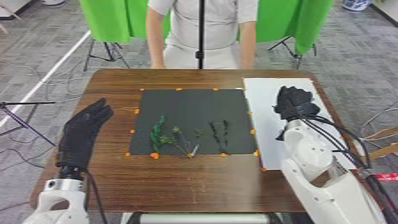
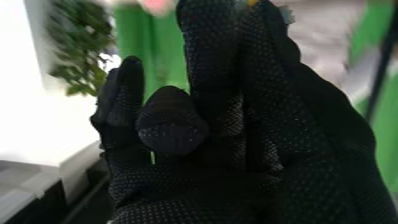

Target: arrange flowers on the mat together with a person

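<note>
In the head view, thin green flowers (image 1: pixel 158 134) lay along the near edge of the dark mat (image 1: pixel 191 105), between the straight-fingered left hand (image 1: pixel 83 132) and the right hand (image 1: pixel 296 104) above the white sheet (image 1: pixel 265 91). The right wrist view showed that hand's fingers curled closed.

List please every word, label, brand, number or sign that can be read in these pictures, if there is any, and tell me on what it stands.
No text can be read.
Red patch at the head view's right edge: pale marks on it, too small to read.
Dark mat and white sheet: no writing seen on them.
</note>
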